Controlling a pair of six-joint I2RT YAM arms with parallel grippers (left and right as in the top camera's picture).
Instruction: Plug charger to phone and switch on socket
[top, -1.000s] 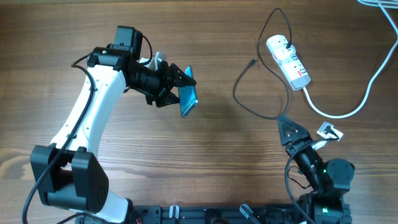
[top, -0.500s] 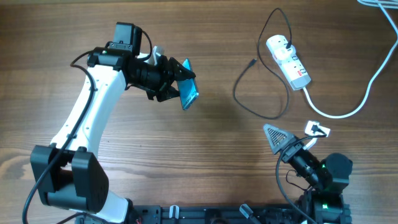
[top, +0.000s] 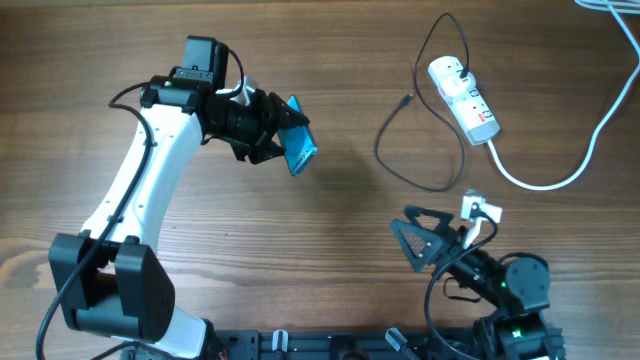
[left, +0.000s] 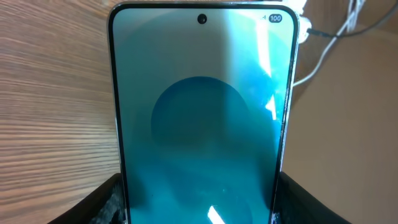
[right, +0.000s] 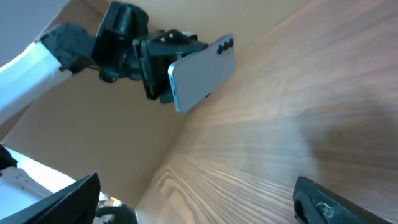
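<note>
Overhead, left fingers (top: 278, 118) clamp the phone (top: 299, 150), its back visible only in the right wrist view, past empty, spread right fingers (right: 339, 202).

Robot lab w/ wood table (top: 330, 230)

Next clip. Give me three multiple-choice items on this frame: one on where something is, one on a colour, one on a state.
1. Where is the phone relative to the table?
A) lying flat on it
B) held above it in the left gripper
C) hanging off its edge

2. What colour is the phone's screen?
A) red
B) black
C) cyan

3. The charger connector is:
A) lying free on the table
B) plugged into the phone
C) plugged into a laptop

Answers:
1 B: the right wrist view shows the phone clamped in the gripper, clear of the wood.
2 C: the left wrist view is filled by a cyan screen.
3 A: overhead, it rests on the wood, well apart from the phone.
</note>
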